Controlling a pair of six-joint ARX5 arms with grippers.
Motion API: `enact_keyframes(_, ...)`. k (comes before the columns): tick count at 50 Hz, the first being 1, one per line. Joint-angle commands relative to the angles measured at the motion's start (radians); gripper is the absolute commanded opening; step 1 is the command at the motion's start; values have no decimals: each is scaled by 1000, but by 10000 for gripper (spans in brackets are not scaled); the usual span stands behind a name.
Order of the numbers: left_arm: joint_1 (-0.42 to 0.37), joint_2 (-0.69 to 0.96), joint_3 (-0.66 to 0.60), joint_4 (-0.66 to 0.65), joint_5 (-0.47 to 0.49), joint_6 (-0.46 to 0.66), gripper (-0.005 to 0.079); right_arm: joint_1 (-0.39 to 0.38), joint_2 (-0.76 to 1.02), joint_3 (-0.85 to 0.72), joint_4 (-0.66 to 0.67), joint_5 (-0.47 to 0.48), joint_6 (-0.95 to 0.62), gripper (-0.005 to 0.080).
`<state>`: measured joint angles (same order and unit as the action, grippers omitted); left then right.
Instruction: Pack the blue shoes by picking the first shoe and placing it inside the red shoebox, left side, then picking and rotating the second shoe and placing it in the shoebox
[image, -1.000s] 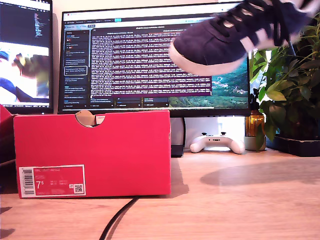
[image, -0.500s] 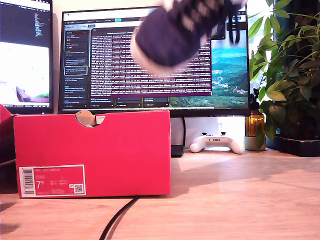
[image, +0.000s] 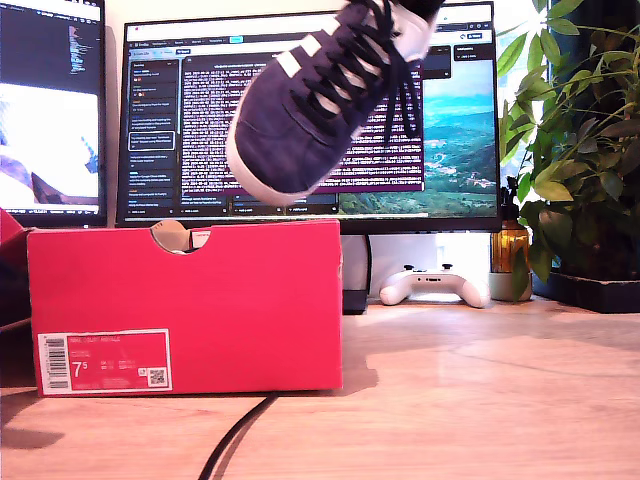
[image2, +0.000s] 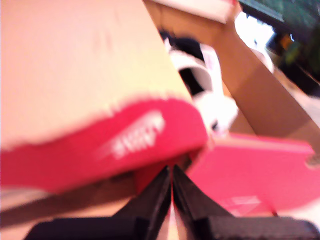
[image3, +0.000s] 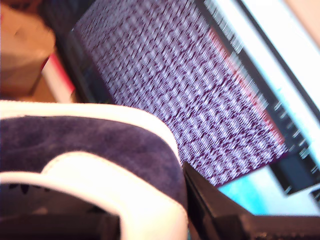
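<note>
One blue shoe (image: 310, 100) hangs in the air in the exterior view, toe tilted down toward that view's left, above the red shoebox's (image: 185, 305) right end. My second gripper (image3: 145, 200) is shut on the heel of that blue shoe (image3: 90, 145), with one black finger (image3: 210, 205) showing beside the white collar. My first gripper (image2: 171, 182) is shut, its tips just under the red rim of the raised lid (image2: 115, 142). Past the lid, blurred white and dark shoe parts (image2: 200, 85) lie inside the red shoebox (image2: 250, 170). Only a bit of my second gripper shows in the exterior view.
Two monitors (image: 300, 120) stand behind the box. A white game controller (image: 435, 285), an amber bottle (image: 510, 255) and a potted plant (image: 580, 150) sit at the exterior view's right. A black cable (image: 235, 435) runs over the wooden desk (image: 480, 400) in front.
The held shoe has travelled from the exterior view's upper right toward the left and turned toe-down, coming to hang over the box. The box has not moved.
</note>
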<state>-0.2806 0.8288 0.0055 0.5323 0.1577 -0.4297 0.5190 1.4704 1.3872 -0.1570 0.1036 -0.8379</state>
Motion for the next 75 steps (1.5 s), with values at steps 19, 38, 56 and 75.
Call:
enact_keyframes(19,-1,3,-29,28,-63,32,-21,27,142,151,83,-20,-28,-13)
enact_keyframes(38,-1,3,-30,53,-63,-20,-21,53,257,242,-44,-27,-113,-13)
enact_keyframes(56,-2,3,-29,52,-63,-27,-21,90,341,242,-167,-28,-165,-13)
enact_keyframes(75,-2,3,-29,48,-61,-27,-21,111,463,242,-232,-27,-163,-13)
